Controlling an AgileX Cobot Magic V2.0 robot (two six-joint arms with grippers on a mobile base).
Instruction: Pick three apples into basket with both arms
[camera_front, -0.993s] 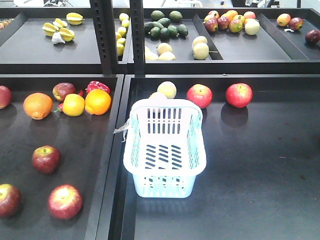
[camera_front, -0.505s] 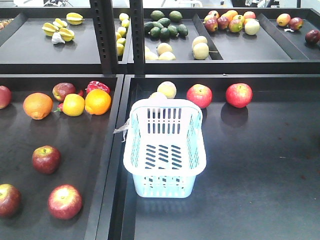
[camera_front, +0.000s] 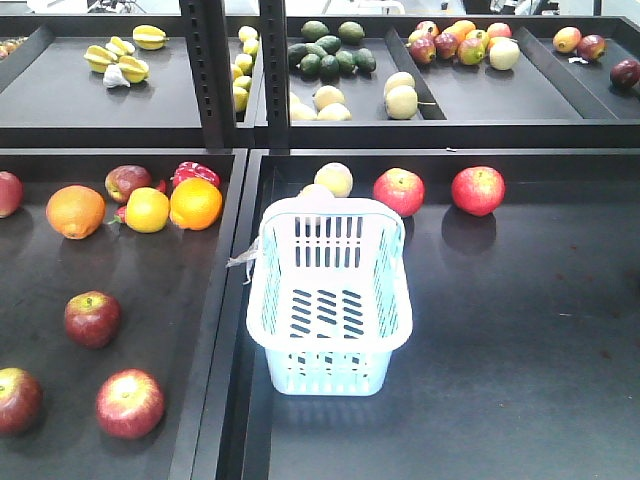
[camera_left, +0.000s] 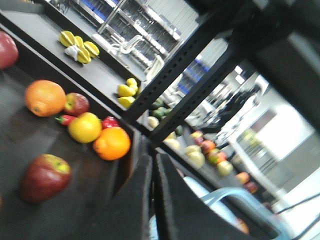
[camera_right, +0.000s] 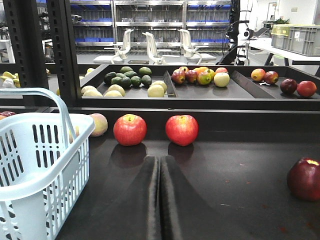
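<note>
Apples lie loose on the left surface, ahead and left of the left pincer, whose jaws are pressed together on nothing. The basket stands empty in the middle. The right pincer, likewise closed and empty, points between two red apples straight ahead.

Matt black trays in two tiers fill the front view, split by a black perforated post at eleven o'clock. In the right wrist view, metal racks with blue bins line the far side at twelve o'clock, with white chairs before them. Grey crates stand on a table at two o'clock, against a white wall. The light is bright and even.
</note>
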